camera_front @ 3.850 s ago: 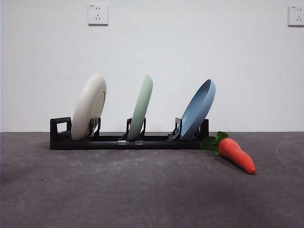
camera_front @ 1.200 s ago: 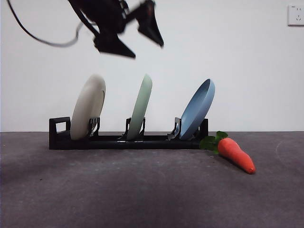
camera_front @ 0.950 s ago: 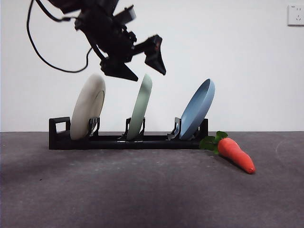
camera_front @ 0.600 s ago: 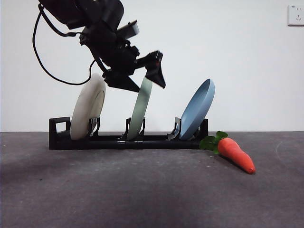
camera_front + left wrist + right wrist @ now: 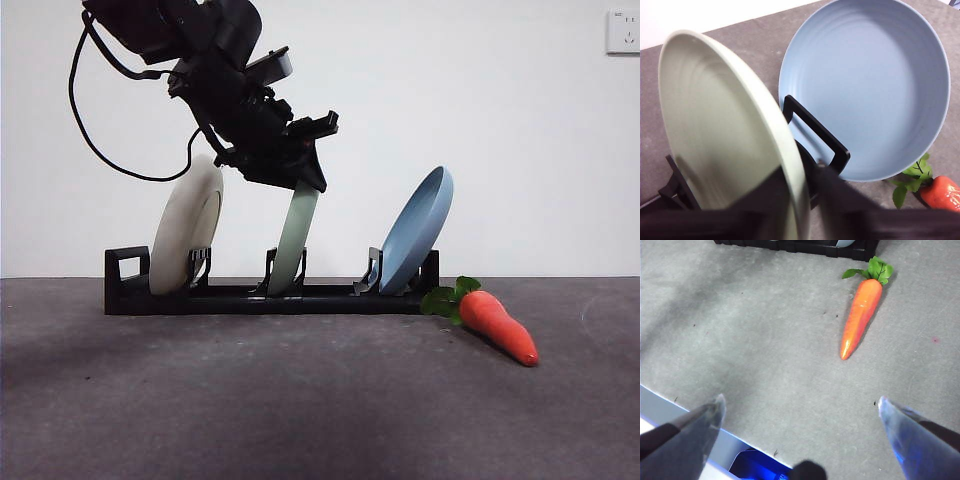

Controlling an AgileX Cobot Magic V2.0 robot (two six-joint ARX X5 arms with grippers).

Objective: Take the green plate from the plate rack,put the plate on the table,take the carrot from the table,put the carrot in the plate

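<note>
Left gripper (image 5: pixel 300 172) sits on the top edge of the green plate (image 5: pixel 293 240), and from the left wrist camera I see one black jaw on each face of the rim, still closing on it with a small gap left. In that view the green plate (image 5: pixel 720 135) fills the near side and the blue plate (image 5: pixel 870 90) stands behind it in the next slot. The green plate is upright and a little tilted in the middle slot of the plate rack (image 5: pixel 270 295), with its lower edge between the prongs. I see the cream-white plate (image 5: pixel 185 225) in the slot beside the loop handle, and the blue plate (image 5: pixel 415 232) in the slot at the other end. The rack stands on the table (image 5: pixel 300 400).

The carrot (image 5: pixel 497 326) lies on the table just beside the blue-plate end of the rack, its green leaves toward the rack and its tip pointing away. The right gripper (image 5: pixel 800 425) hangs above bare table with its two jaws spread wide and nothing between them. From its camera I see the carrot (image 5: pixel 860 315) well apart from it, and a part of the rack (image 5: pixel 795 246) at the far edge.
</note>
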